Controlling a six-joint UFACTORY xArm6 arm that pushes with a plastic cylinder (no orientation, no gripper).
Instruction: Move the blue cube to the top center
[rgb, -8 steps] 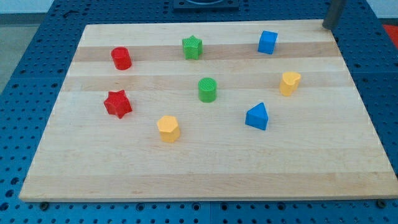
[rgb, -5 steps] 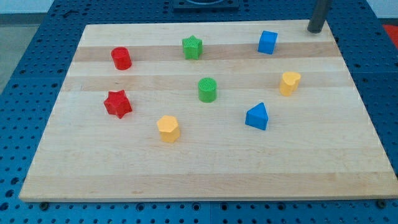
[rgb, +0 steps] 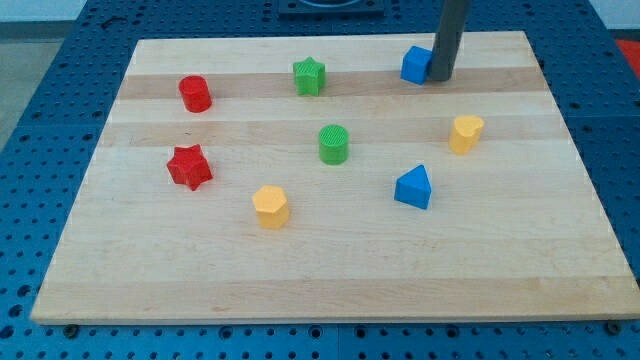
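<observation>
The blue cube (rgb: 415, 65) sits near the view's top, right of centre, on the wooden board (rgb: 330, 260). My tip (rgb: 439, 77) is on the board, touching the cube's right side. The dark rod rises from it out of the view's top.
A green star (rgb: 310, 76) lies left of the cube, a red cylinder (rgb: 195, 94) further left. A green cylinder (rgb: 334, 144) is mid-board. A yellow block (rgb: 465, 133) and blue triangle (rgb: 414, 188) lie at the right, a red star (rgb: 189, 166) and yellow hexagon (rgb: 270, 207) at the left.
My tip has moved from the board's top right corner leftward and down to the blue cube. The cube has shifted a little to the left.
</observation>
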